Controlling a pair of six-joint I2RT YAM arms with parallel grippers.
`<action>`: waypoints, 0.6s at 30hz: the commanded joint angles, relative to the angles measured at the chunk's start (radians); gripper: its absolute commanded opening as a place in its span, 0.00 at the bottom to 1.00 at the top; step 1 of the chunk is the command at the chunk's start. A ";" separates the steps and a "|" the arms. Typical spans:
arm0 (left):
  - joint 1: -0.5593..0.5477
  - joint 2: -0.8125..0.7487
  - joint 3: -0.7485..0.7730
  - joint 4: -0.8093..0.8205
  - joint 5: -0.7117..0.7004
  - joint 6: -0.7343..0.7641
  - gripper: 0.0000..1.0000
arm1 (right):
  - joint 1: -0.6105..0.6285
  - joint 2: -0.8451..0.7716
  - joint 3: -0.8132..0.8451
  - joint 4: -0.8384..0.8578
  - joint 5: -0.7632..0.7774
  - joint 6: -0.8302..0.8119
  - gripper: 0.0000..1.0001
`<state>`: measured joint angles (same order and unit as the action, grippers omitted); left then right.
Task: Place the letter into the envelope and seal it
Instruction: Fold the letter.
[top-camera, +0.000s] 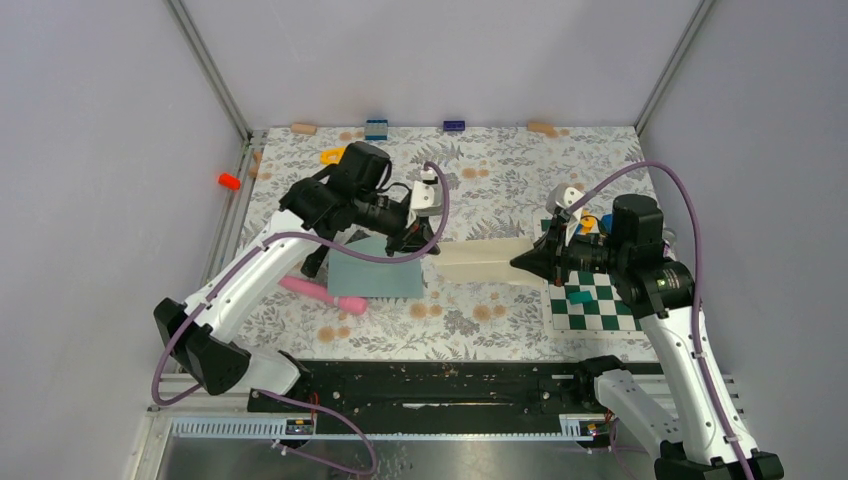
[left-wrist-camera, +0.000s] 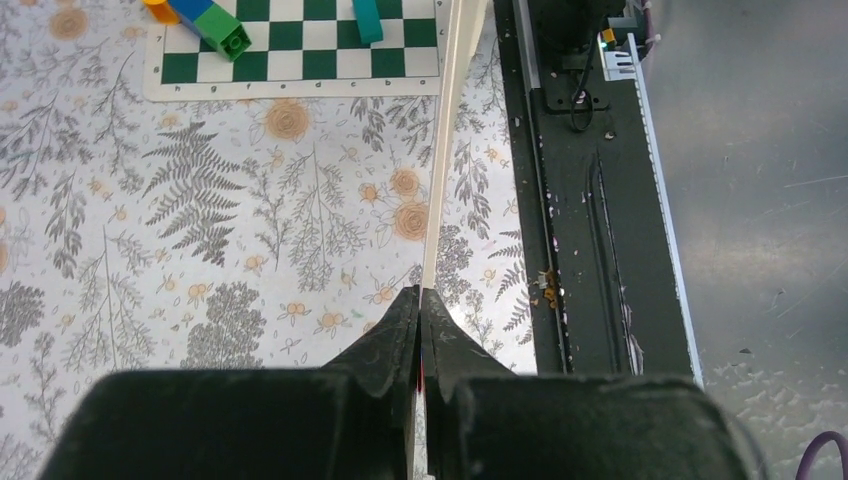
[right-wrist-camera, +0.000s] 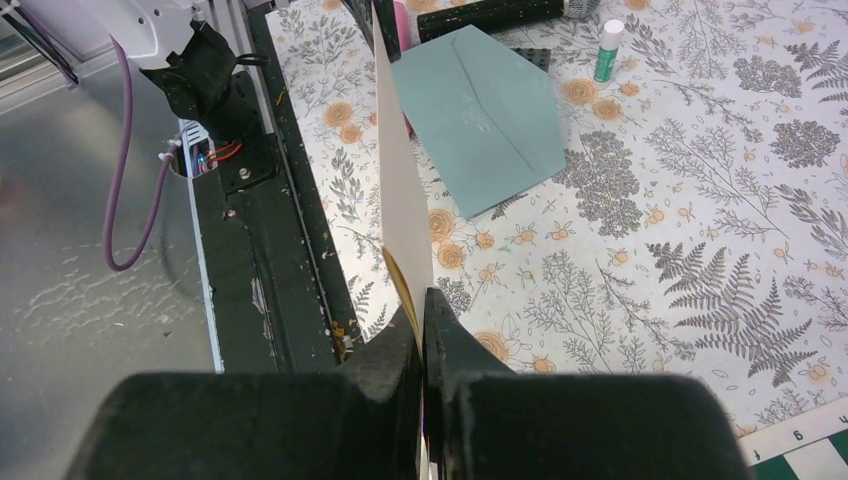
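Observation:
The letter is a cream folded sheet held in the air between both arms. My left gripper is shut on its left end. My right gripper is shut on its right end. In the left wrist view the letter runs edge-on away from my left gripper. The right wrist view shows the letter rising from my right gripper. The teal-grey envelope lies flat on the table below the left gripper, its flap open, also visible in the right wrist view as the envelope.
A pink object lies by the envelope's near left corner. A checkerboard mat with small blocks sits at the right. A glue stick stands beyond the envelope. Small toys line the back edge. A black rail runs along the near edge.

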<state>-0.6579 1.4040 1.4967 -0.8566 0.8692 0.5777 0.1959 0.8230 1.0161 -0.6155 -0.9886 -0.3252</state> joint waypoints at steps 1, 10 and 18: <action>0.074 -0.056 -0.011 -0.099 -0.023 0.072 0.02 | -0.028 -0.030 0.035 0.001 0.015 -0.007 0.00; 0.083 -0.059 -0.011 -0.112 -0.010 0.085 0.00 | -0.030 -0.034 0.036 0.001 0.005 -0.003 0.00; 0.100 -0.093 0.026 -0.100 -0.020 0.055 0.81 | -0.032 -0.047 0.036 -0.008 -0.029 -0.006 0.00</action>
<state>-0.5728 1.3731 1.4899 -0.9695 0.8566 0.6422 0.1696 0.7868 1.0164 -0.6193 -0.9871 -0.3248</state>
